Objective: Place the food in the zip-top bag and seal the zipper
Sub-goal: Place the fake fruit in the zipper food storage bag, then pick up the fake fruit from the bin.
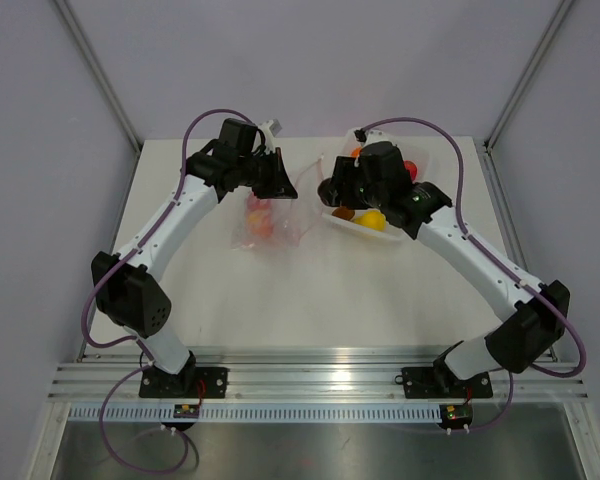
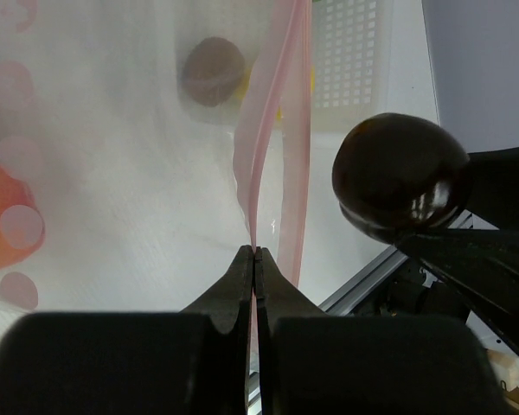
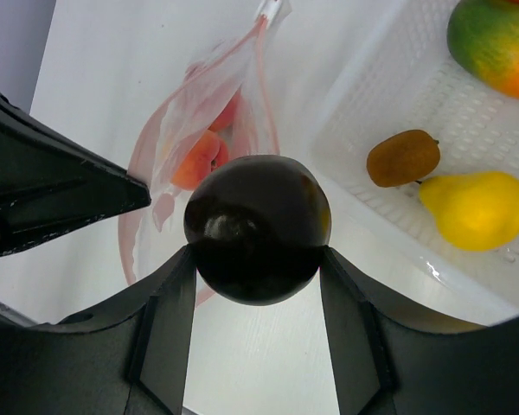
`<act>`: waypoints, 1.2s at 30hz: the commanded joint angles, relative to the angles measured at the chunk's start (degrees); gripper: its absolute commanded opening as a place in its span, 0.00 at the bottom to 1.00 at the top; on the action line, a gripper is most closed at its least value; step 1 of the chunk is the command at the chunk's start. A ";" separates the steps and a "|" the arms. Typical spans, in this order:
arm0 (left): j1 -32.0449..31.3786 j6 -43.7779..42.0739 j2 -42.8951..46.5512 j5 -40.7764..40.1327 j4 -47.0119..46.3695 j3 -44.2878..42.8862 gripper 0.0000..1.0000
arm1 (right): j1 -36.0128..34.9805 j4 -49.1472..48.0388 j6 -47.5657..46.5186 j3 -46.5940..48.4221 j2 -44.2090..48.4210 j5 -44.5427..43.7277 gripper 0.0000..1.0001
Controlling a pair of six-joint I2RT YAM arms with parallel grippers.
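Note:
The clear zip-top bag (image 1: 265,225) lies left of centre with orange and pink fruit (image 3: 199,160) inside. My left gripper (image 2: 255,252) is shut on the pink zipper strip (image 2: 281,130) and holds the mouth edge up, so the mouth gapes. My right gripper (image 3: 256,252) is gripping a dark brown round fruit (image 3: 258,226), held just above the table beside the bag's mouth. This fruit also shows in the left wrist view (image 2: 400,177). Both grippers meet at the bag's right edge in the top view: left gripper (image 1: 280,182), right gripper (image 1: 330,192).
A translucent white tray (image 3: 363,104) stands right of the bag, holding a brown kiwi (image 3: 403,157), a yellow pear (image 3: 476,210) and a green-orange mango (image 3: 497,43). The left gripper's black body (image 3: 52,186) is close on the fruit's left.

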State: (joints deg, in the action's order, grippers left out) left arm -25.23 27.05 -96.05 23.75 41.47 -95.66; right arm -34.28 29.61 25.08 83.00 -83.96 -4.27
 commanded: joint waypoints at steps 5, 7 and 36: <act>-0.17 0.02 0.86 0.16 -1.13 -2.87 0.00 | -2.80 -1.48 -1.26 4.18 -3.74 0.23 0.51; -0.08 0.11 0.95 0.33 -1.22 -2.78 0.00 | -3.51 -1.83 -1.26 5.59 -5.06 0.67 0.51; 0.36 -0.33 2.18 -0.02 -1.83 -1.20 0.00 | 12.83 -0.34 -0.65 -3.90 4.35 -4.19 0.83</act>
State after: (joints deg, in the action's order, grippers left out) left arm -25.06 26.96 -96.05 23.29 41.87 -95.81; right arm -25.45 28.73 23.51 80.34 -76.31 -12.95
